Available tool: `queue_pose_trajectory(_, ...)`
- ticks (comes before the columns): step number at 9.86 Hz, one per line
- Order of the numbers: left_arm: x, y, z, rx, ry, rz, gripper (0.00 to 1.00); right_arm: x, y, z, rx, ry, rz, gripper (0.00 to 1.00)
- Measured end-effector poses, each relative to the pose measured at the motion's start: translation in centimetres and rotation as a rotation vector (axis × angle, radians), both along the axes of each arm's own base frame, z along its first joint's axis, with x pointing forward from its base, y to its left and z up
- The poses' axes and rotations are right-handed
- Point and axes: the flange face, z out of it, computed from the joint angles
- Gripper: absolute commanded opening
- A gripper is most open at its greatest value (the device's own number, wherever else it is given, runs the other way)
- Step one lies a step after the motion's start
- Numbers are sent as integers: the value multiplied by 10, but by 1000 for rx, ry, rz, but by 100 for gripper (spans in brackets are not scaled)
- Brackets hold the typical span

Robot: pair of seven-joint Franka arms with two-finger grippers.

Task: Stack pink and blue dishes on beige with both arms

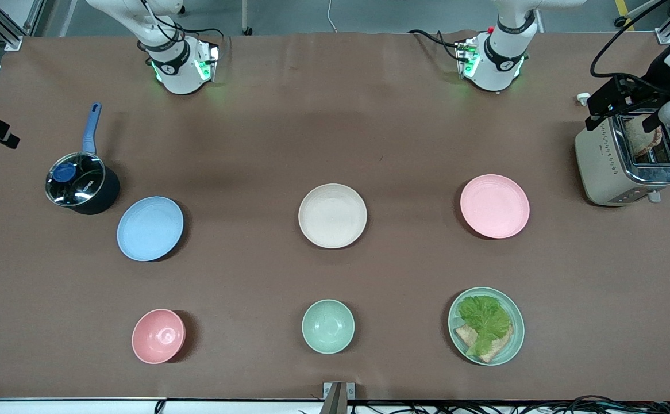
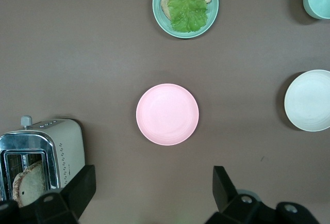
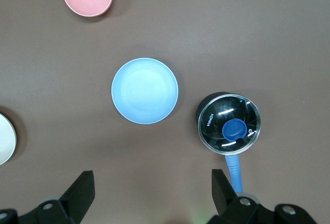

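The cream-beige plate (image 1: 332,215) lies mid-table. The pale pink plate (image 1: 495,206) sits beside it toward the left arm's end, and the light blue plate (image 1: 150,228) toward the right arm's end. All three lie flat and apart. High over the table, my left gripper (image 2: 153,182) is open and empty, with the pink plate (image 2: 167,114) and the beige plate (image 2: 309,100) below it. My right gripper (image 3: 153,185) is also open and empty up high, with the blue plate (image 3: 145,91) below it. Both grippers show in the front view.
A lidded dark pot (image 1: 79,185) with a blue handle stands by the blue plate. A toaster (image 1: 625,161) holds bread at the left arm's end. Nearer the front camera are a pink bowl (image 1: 158,336), a pale green bowl (image 1: 328,326) and a green plate with lettuce and bread (image 1: 486,326).
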Motion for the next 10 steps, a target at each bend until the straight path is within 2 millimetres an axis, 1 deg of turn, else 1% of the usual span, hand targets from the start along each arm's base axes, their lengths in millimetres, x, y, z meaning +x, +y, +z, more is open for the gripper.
queue_pose_trajectory(3, 0, 0, -1, 0, 2, 1, 100, 0, 0, 0, 1, 3, 1, 100)
queue_pose_trajectory(6, 2, 1, -8, 5, 16, 1, 100, 0, -1, -4, 6, 14, -2, 100)
queue_pose_trajectory(7, 5, 3, -13, 6, 25, 5, 100, 6, -1, -20, 14, 11, -2, 100)
queue_pose_trajectory(8, 11, 9, -24, 8, 47, 15, 100, 19, -1, -58, 18, 16, 2, 100)
queue_pose_trajectory(9, 23, 19, -43, 10, 70, 22, 100, 30, -3, -112, 17, 11, 28, 100)
queue_pose_trajectory(10, 37, 31, -66, 10, 76, 17, 100, 36, -4, -170, 23, 7, 51, 100)
